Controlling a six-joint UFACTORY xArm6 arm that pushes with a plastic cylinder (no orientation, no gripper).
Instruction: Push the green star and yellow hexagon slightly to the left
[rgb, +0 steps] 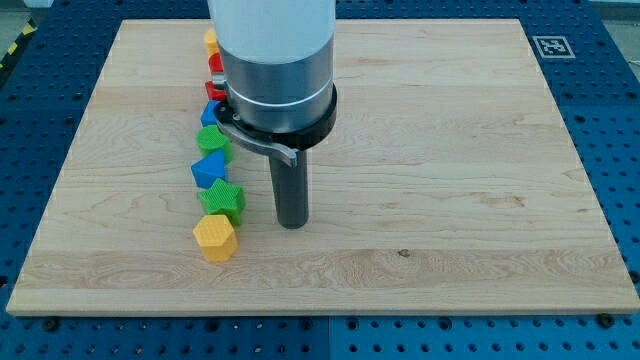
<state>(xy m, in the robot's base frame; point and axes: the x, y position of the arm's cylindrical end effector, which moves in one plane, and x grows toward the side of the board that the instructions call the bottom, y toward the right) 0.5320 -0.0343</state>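
The green star (223, 198) lies in a column of blocks left of the board's middle. The yellow hexagon (214, 237) sits just below it, at the column's bottom end, touching or nearly touching the star. My tip (292, 224) rests on the board to the right of both, about a block's width from the star and slightly lower than it. It touches neither block.
Above the star the column runs up the view: a blue block (209, 169), a green block (214, 141), a blue block (210, 113), red blocks (215, 66) and a yellow block (211, 41). The arm's body hides part of them. The wooden board (450, 150) sits on a blue pegboard table.
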